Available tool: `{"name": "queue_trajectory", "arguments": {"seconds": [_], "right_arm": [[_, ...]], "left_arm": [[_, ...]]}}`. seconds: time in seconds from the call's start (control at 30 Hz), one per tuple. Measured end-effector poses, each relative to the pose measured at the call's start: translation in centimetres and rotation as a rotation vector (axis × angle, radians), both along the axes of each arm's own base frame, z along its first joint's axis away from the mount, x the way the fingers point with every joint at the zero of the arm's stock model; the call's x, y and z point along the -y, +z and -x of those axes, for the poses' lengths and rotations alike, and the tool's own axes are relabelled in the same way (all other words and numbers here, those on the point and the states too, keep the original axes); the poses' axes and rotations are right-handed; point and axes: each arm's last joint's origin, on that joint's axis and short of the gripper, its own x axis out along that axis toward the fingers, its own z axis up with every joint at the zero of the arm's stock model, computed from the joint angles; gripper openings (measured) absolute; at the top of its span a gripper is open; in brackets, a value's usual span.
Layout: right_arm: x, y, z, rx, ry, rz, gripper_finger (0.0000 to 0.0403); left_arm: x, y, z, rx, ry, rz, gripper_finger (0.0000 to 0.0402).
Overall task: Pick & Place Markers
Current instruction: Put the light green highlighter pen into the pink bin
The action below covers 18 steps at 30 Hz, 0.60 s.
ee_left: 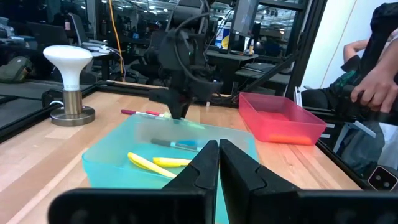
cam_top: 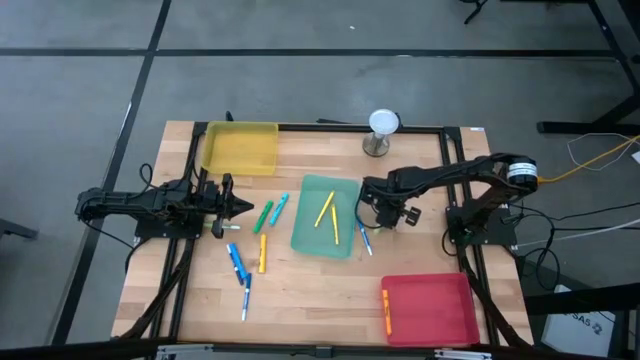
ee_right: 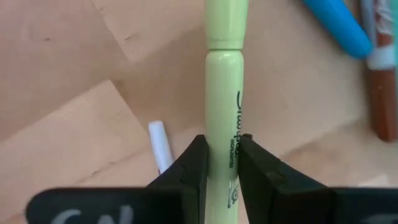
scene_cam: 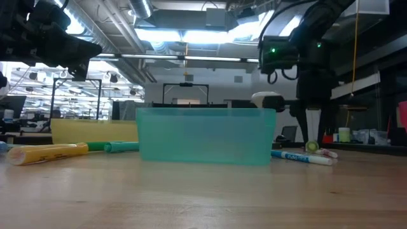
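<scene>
Three trays sit on the table: one yellow tray (cam_top: pixel 240 148), one teal tray (cam_top: pixel 310 236), one red tray (cam_top: pixel 432 312). Two yellow markers (cam_top: pixel 329 215) lie in the teal one, one orange marker (cam_top: pixel 387 312) in the red. One white-domed lamp (cam_top: pixel 383 132) stands at the back.

Pale green marker (ee_right: pixel 224 93) cut off by the right wrist view's top edge, lower barrel hidden between the right gripper (ee_right: pixel 222 163) fingers, red marker (ee_right: pixel 380 93) and blue marker (ee_right: pixel 336 25) cropped at the edge, white marker (ee_right: pixel 160 146) partly hidden.
</scene>
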Motion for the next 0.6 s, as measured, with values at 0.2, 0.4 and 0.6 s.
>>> {"name": "queue_trajectory", "arguments": {"seconds": [0.2, 0.4, 0.6], "right_arm": [[-0.8, 2.2, 0.7, 0.079, -0.025, 0.003, 0.0065], [-2.5, 5.1, 2.2, 0.180, -0.005, -0.001, 0.0065], [-4.4, 7.2, 4.2, 0.224, 0.065, 0.014, 0.0065]], "left_arm": [[0.0, 0.0, 0.0, -0.001, 0.000, 0.000, 0.0012], [0.0, 0.0, 0.0, -0.001, 0.000, 0.000, 0.0012], [0.0, 0.0, 0.0, -0.001, 0.000, 0.000, 0.0010]]}}
